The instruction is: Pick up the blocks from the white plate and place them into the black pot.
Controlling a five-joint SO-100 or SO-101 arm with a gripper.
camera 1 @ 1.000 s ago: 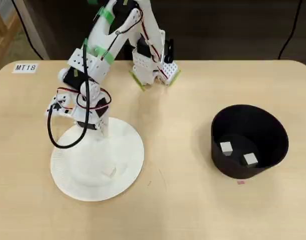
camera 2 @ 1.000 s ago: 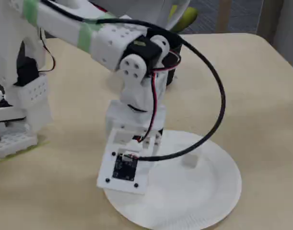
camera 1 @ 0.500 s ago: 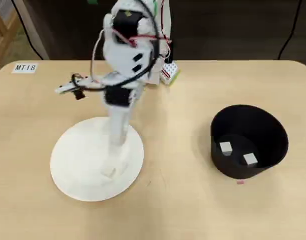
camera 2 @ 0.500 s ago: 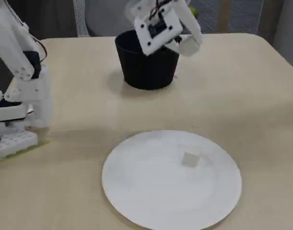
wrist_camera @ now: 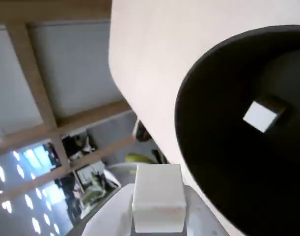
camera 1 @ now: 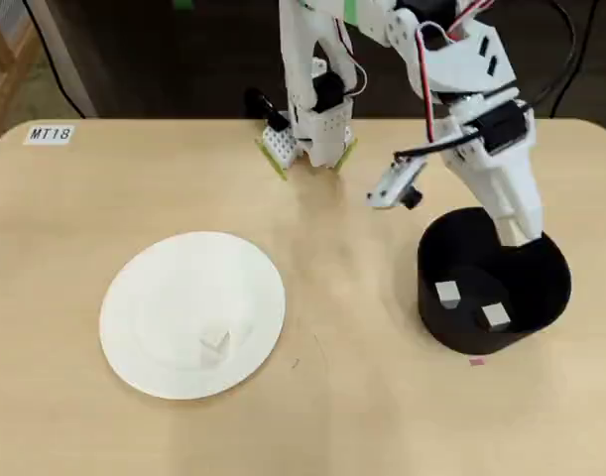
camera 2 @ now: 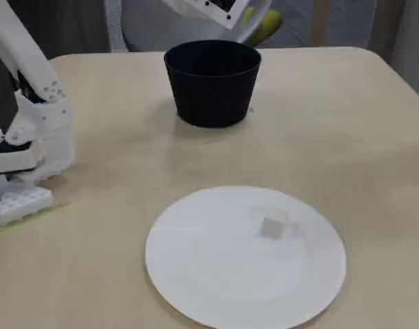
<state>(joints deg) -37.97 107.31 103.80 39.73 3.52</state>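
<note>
Held block: one cream cube (wrist_camera: pixel 158 204) sits clamped between the gripper (wrist_camera: pixel 158 216) fingers, seen in the wrist view just outside the pot's rim.
Gripper: closed on that cube, poised above the far edge of the black pot (camera 1: pixel 493 281) in the overhead view.
Pot contents: two blocks (camera 1: pixel 447 292) (camera 1: pixel 495 315) lie on its floor, apart.
White plate: the white plate (camera 1: pixel 159 288) lies well left of the pot, with one block (camera 1: pixel 215 341) just to the right and front of its centre.
Table: the table (camera 1: pixel 352 407) is pale wood with a label (camera 1: pixel 51 133) at the far left.
</note>
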